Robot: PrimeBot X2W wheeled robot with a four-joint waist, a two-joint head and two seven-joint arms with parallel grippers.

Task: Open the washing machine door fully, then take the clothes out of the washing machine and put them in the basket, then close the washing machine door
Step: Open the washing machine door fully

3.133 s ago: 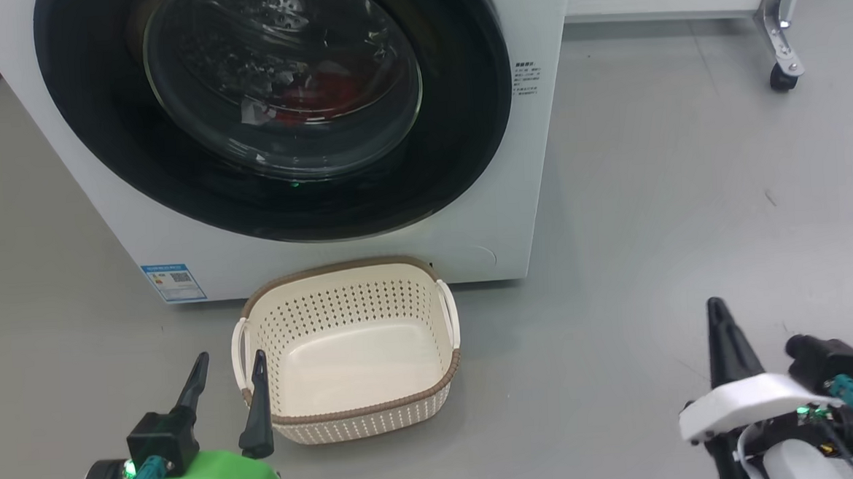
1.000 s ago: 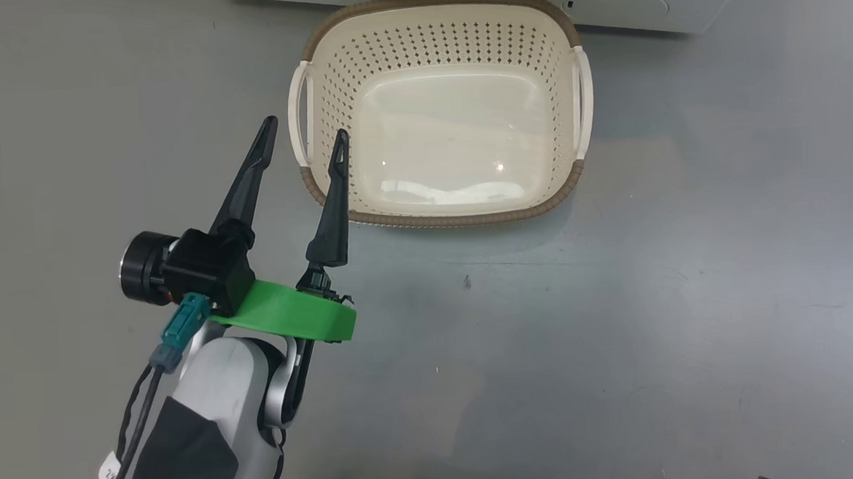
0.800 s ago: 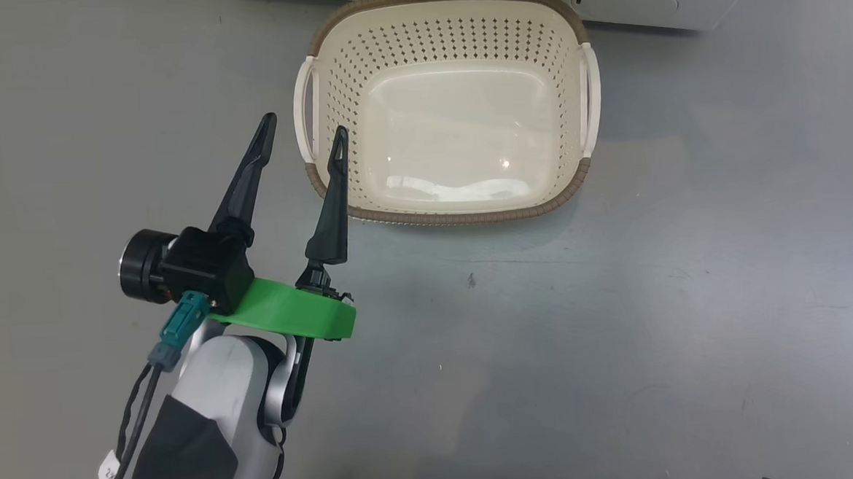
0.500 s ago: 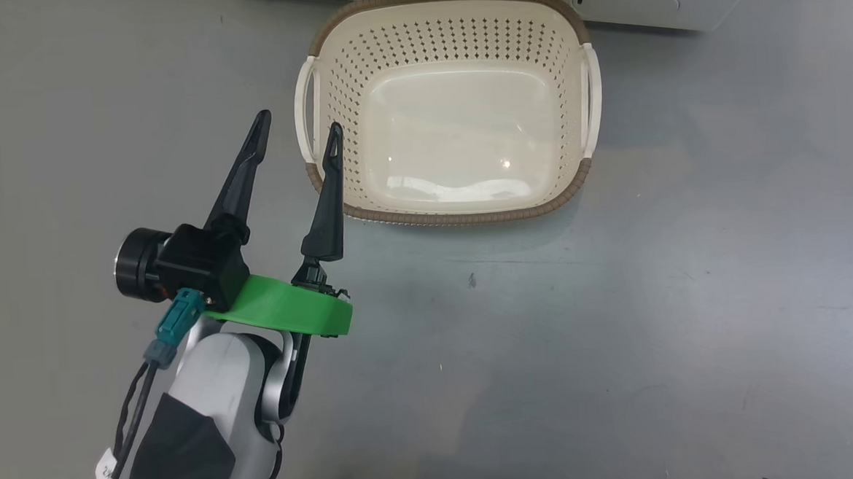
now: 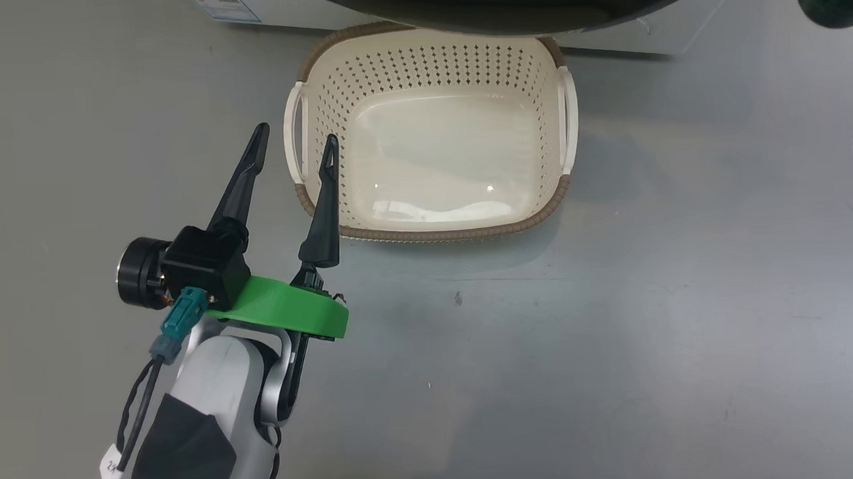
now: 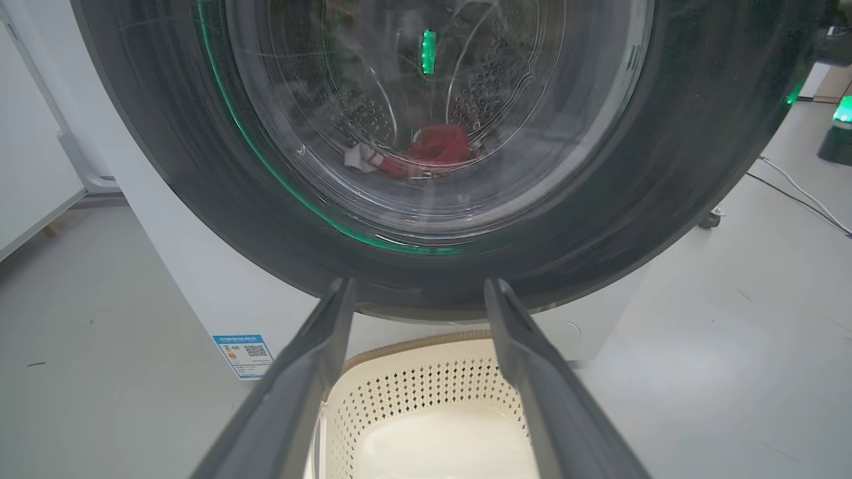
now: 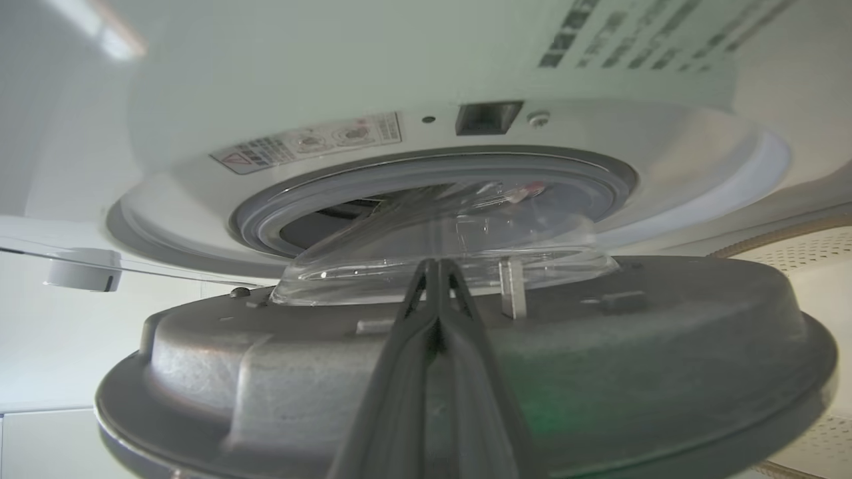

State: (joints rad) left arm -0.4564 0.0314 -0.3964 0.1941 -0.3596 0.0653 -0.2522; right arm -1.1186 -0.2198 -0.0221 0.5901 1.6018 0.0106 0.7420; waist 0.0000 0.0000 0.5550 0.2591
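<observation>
Floor: a plain grey floor (image 5: 621, 331) with a few faint scuffs carries everything we show, and it runs up to the foot of the machine
Machine: the washing machine (image 6: 200, 266), white and front-loading, stands on the floor at the far side of the head view; a small blue label (image 6: 243, 354) sits low on its front, toward our left
Door: the washing machine door (image 6: 699, 166) is ajar; in the right wrist view we see a gap between its grey inner face and the machine's front, with the grey gasket (image 7: 263, 216) exposed and the clear glass bowl (image 7: 466, 233) drawn partly out of the opening
Clothes: the clothes (image 6: 436, 146), red with a scrap of white, lie at the bottom of the perforated drum (image 6: 492, 86); we see them through the door glass
Basket: the basket (image 5: 433, 233) stands upright on the floor just before the machine, its far rim under the door's black ring and its pale bottom showing whole
Left gripper: the left gripper (image 5: 296, 133) hovers beside the basket's left handle, jaws apart and pointing at the door; one fingertip overlaps the basket's side wall in the head view and the other lies over bare floor; we cannot tell whether it touches
Right gripper: the right gripper (image 7: 434, 266) reaches behind the door, jaws pressed together with nothing visible between them; its tips lie at the foot of the glass bowl, and we cannot tell whether they make contact
</observation>
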